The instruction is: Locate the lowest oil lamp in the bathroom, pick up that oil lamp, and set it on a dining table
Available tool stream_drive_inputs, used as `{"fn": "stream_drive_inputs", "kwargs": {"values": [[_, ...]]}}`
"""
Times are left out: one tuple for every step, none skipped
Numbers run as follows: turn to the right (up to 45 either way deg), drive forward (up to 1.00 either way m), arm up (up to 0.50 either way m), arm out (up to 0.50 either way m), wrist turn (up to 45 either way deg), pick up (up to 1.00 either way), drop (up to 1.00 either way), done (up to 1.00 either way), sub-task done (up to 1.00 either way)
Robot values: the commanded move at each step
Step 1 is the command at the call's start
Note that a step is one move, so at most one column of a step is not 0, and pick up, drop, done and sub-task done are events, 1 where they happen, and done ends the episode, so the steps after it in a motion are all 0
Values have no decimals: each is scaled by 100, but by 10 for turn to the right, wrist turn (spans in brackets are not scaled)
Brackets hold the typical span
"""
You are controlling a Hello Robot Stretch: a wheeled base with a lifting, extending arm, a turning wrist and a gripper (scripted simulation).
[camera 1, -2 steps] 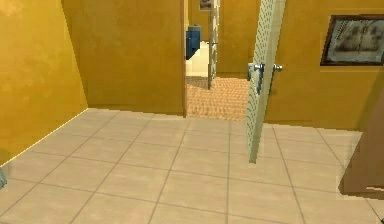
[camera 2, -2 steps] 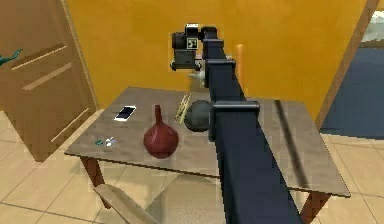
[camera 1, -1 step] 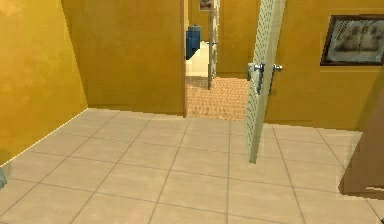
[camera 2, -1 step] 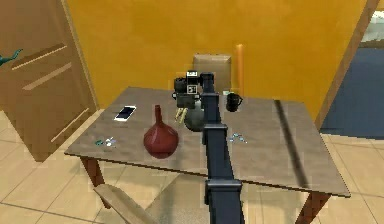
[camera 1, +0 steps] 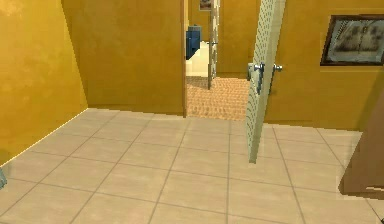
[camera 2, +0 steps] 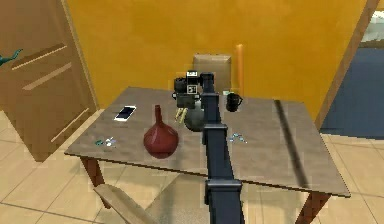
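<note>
We are in a room with yellow walls and a pale tiled floor (camera 1: 150, 170). Ahead, a white door (camera 1: 262, 80) stands ajar beside a doorway, and a dark-framed picture (camera 1: 352, 40) hangs on the wall at the forward view's right.

Out to the arm's side stands a brown wooden tabletop (camera 2: 280, 140). The dark square arm (camera 2: 215, 160) reaches out over it. The jaws are at the arm's far end, close to a dark round lump (camera 2: 195, 118). This lump sits at the arm's tip, on the side toward the arm side view's left. We think it may be the oil lamp, but it is too small to be sure. It looks round, with no long side to line up with.

We cannot tell how the jaws are set. We also cannot tell if they hold anything, because things sit on the tabletop right by them.

Nearby are:
- a dark red round vase with a thin neck (camera 2: 160, 138)
- a flat white phone (camera 2: 125, 113)
- a black mug (camera 2: 233, 101)
- a chair with a tan back
- a tall orange stick (camera 2: 239, 65)

We see no words that we can read.
</note>
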Motion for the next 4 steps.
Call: {"fn": "stream_drive_inputs", "kwargs": {"values": [[0,0,0,0,0,0,100,0,0],[0,0,10,0,0,0,0,0,0],[0,0,0,-8,0,0,0,0,0],[0,0,0,0,0,0,0,100,0]]}}
